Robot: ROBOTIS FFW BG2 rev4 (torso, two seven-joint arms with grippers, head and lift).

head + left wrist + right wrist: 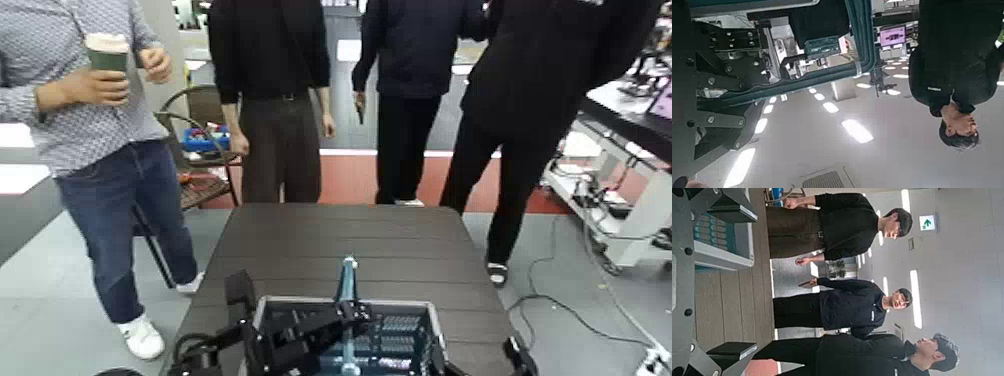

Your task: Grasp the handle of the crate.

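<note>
Presently, the left tool (357, 313) is pressed together on the raised handle (348, 283), so the grasp appears complete, with only confirmation of grip remaining; the crate (402, 304) sits on the tabletop (420, 245), the right tool (744, 278) spread beside it.

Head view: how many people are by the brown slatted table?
4, left to right: patterned grey shirt, plain black top, dark navy top, long black jacket. More may be hidden.

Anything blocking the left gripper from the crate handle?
Nothing visible. Left gripper is already at the raised handle, over the crate, and its jaws look closed on the bar. Right gripper is open off the crate's right side, not in the way.
</note>
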